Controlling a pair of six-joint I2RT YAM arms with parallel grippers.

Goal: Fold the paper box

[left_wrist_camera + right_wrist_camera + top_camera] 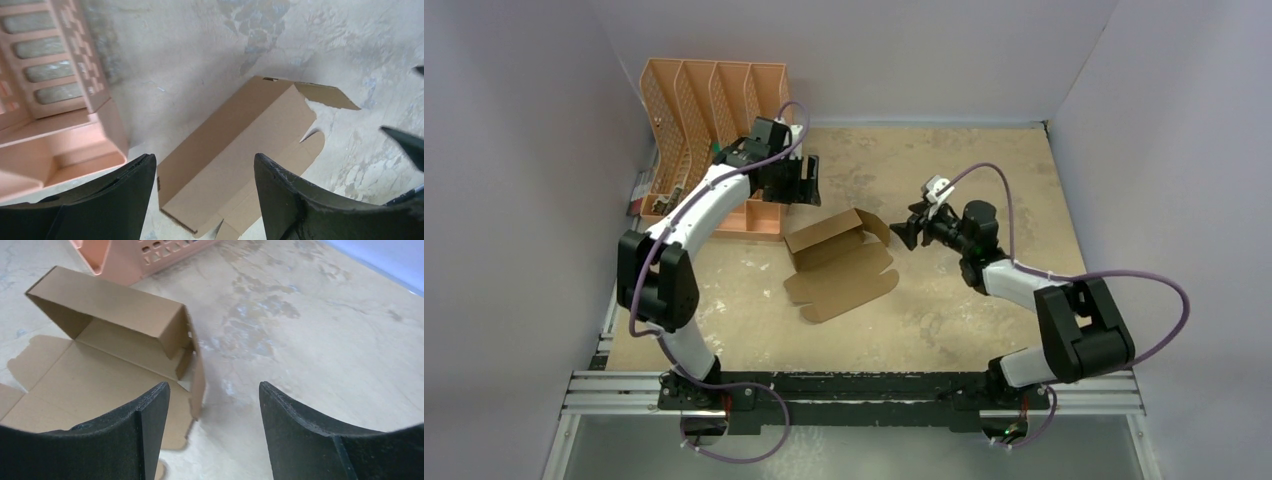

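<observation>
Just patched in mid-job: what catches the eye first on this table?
The brown paper box lies half-folded mid-table, its far panel and end flaps raised, its near panel flat. The left gripper and right gripper hover on either side of it, jaws open, holding nothing. An orange file organiser stands in the far-left corner.

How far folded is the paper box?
Partly folded. The paper box has its far wall and one end flap standing up, while the near panel with its tabs lies flat.

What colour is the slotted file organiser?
Pale orange; the organiser shows best in the top external view.
</observation>
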